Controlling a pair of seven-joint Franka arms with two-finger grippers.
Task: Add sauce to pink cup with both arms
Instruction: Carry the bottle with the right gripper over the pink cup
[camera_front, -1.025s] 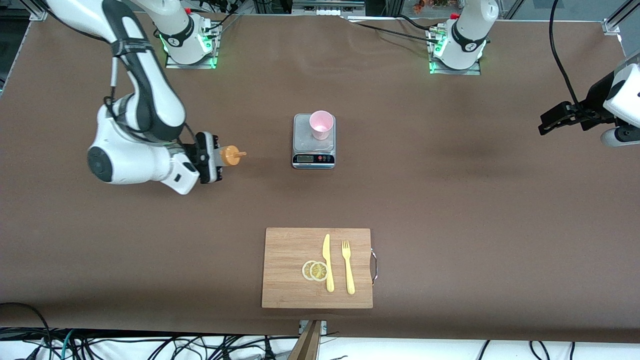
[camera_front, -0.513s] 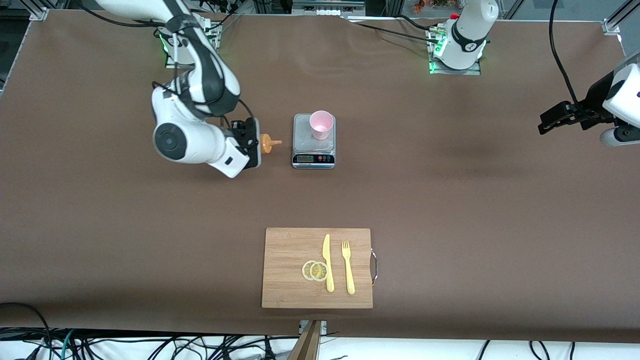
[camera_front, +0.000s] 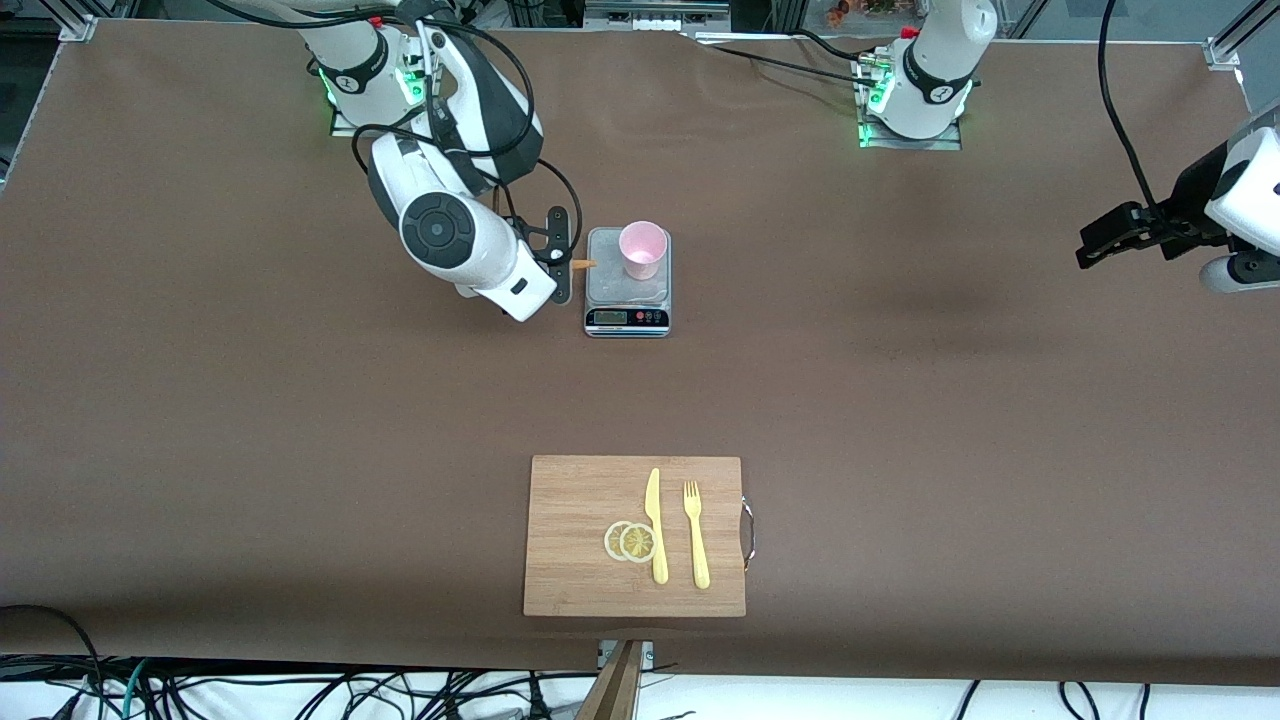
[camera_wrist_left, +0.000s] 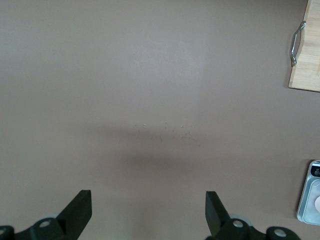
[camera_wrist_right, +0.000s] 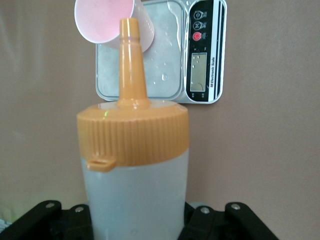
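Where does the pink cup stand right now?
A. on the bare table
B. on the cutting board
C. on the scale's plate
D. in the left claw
C: the pink cup stands on the steel plate of the scale, with the sauce bottle's nozzle beside it.

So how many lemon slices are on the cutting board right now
2. Both lemon slices lie overlapping on the wooden cutting board, beside the yellow plastic knife, on its side toward the right arm's end of the table. None looks hidden.
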